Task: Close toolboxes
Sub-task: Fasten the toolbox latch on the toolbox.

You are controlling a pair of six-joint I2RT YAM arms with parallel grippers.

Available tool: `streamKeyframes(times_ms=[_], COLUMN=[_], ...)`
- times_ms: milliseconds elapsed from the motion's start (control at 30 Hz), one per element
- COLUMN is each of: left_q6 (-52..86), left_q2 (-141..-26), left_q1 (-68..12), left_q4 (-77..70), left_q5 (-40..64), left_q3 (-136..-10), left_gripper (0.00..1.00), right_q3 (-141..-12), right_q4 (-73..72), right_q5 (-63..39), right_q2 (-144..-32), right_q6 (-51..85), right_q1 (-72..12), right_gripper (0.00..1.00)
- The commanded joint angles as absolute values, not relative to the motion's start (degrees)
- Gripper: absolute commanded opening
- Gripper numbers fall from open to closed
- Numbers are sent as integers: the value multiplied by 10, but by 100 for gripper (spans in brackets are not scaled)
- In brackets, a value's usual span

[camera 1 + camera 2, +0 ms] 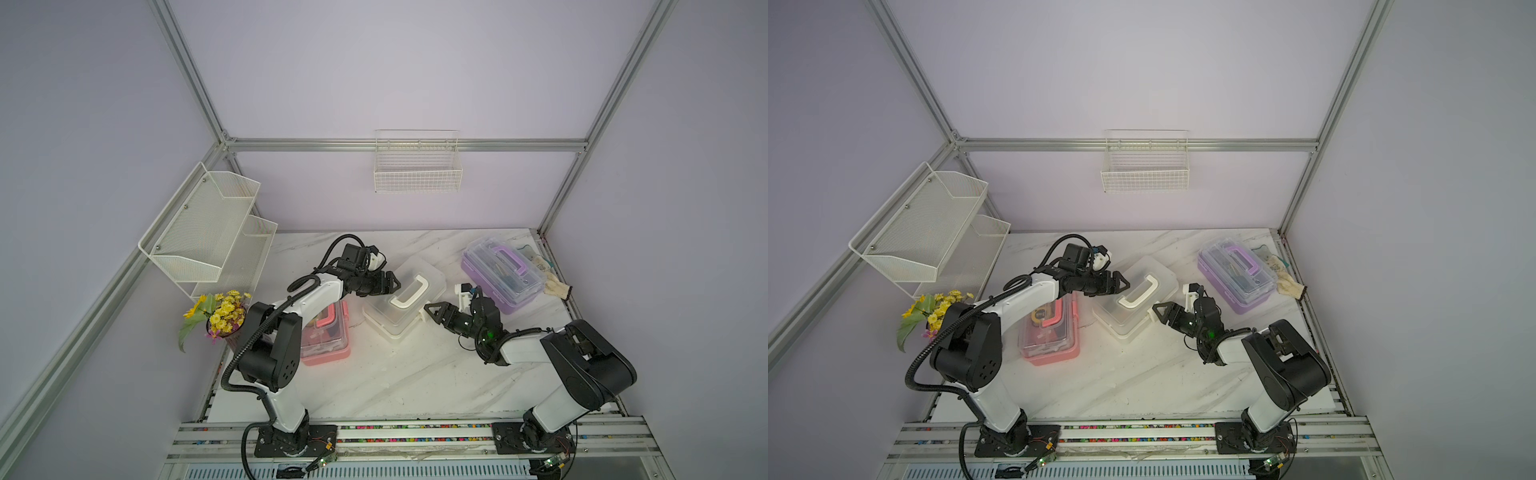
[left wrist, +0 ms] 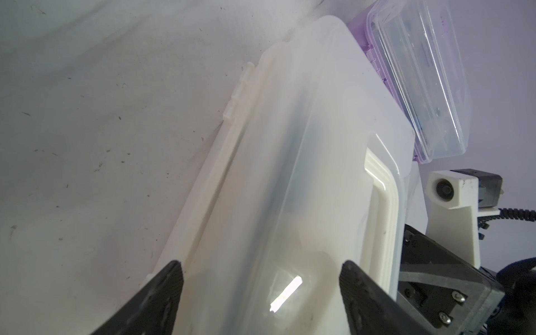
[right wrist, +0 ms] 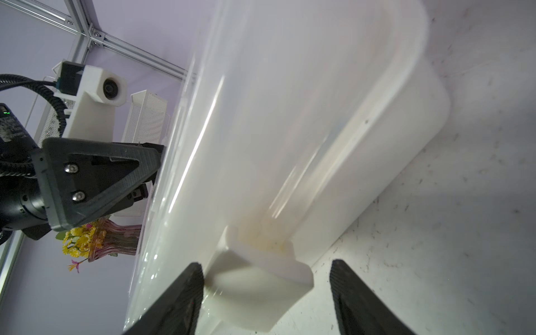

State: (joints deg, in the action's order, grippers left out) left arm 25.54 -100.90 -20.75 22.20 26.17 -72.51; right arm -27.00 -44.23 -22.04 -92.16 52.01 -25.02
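The white toolbox [image 1: 386, 320] [image 1: 1121, 320] lies mid-table with its clear lid down and its white handle [image 1: 409, 293] on top. My left gripper [image 1: 392, 282] [image 2: 261, 269] is open at the lid's far-left end, one finger on each side of the lid's edge [image 2: 304, 174]. Open too, my right gripper [image 1: 430, 311] [image 3: 265, 268] straddles the white latch [image 3: 261, 284], which sticks out from the box's near-right side; one finger is against it. The pink toolbox [image 1: 328, 336] [image 1: 1050, 332] is partly hidden under my left arm. The purple toolbox [image 1: 503, 278] [image 1: 1237, 278] stands at the back right.
A vase of yellow flowers [image 1: 220, 316] stands at the table's left edge below a white mesh shelf [image 1: 208, 232]. A white wire basket [image 1: 417, 166] hangs on the back wall. A pale cloth [image 1: 555, 286] lies beside the purple toolbox near the right edge.
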Motion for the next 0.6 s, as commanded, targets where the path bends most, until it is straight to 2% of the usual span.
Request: streamKeyframes(times_ms=[0, 567], left_q6=[261, 263], left_q2=[-997, -992], left_q1=[-221, -220], left_q4=[246, 246], left_q5=[274, 271], left_q3=[-706, -701], left_gripper=[85, 84], right_q3=[-292, -272], right_q4=[-406, -471], right_q5=[-210, -210], right_q2=[-901, -977], right_q6=[506, 524], right_q1=[-251, -250], right_gripper=[72, 72])
